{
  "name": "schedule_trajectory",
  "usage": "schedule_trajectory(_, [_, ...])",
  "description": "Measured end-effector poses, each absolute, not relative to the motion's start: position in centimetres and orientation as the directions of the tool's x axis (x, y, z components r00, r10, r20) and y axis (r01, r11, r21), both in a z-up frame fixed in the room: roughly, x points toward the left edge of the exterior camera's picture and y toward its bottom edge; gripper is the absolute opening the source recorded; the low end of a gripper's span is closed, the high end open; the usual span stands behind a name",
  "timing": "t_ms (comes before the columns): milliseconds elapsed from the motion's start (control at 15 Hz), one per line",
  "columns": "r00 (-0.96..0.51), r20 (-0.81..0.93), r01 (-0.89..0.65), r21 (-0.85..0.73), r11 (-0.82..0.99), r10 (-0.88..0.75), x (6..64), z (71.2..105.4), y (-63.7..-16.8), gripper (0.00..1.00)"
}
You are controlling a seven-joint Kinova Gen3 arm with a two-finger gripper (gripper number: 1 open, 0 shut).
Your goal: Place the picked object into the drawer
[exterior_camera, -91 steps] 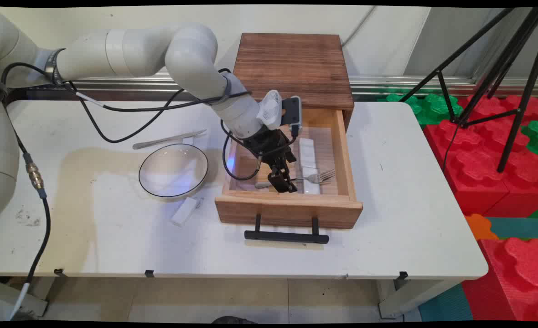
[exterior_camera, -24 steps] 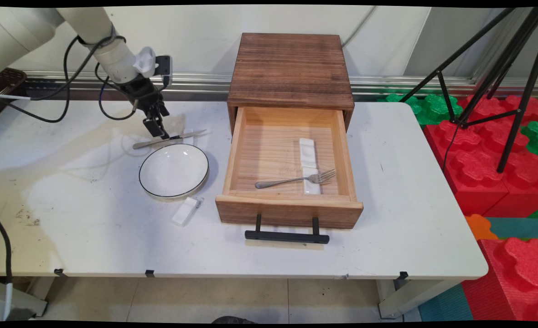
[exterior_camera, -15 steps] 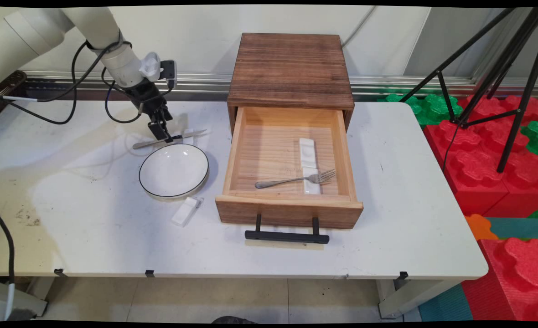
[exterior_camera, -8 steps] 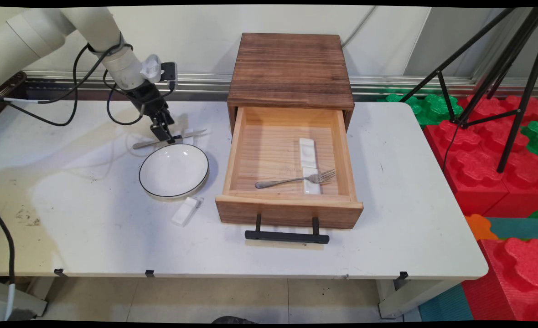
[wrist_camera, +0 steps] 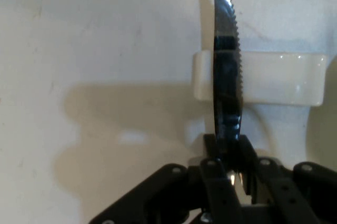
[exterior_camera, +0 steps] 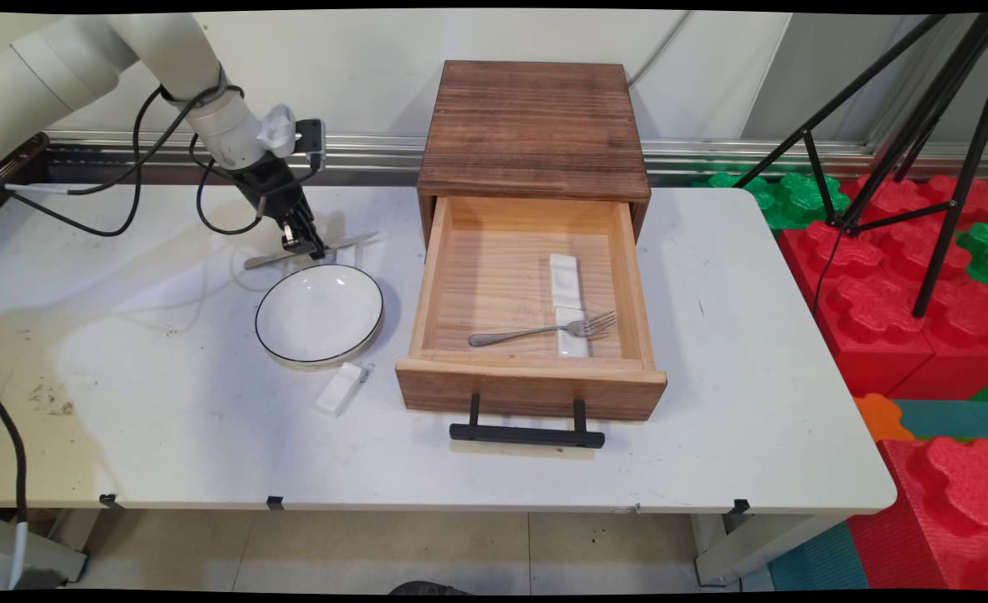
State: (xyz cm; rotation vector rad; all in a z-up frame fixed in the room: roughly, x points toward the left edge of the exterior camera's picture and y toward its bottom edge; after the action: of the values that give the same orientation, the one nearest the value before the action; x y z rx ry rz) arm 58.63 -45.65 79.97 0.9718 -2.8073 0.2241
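The claw is clamped on the knife, at the bowl's twelve o'clock on the desk. The thin blade, lying over a white rest, could twist or slip free.

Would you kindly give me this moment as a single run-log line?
gripper: shut on knife | knife: blade over white rest | bowl: beside | drawer: open, fork inside

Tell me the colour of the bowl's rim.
Black, on a white bowl; clearest in the main view.
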Motion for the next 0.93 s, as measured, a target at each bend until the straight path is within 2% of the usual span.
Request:
schedule_trajectory(533, [-0.732, 0.225, -0.675, -0.105, 0.731, -0.643, 58.9, 80.5, -44.8, 0.00])
schedule_trajectory(933, [-0.711, 0.249, -0.699, -0.147, 0.700, -0.658, 58.6, 84.0, -43.3, 0.00])
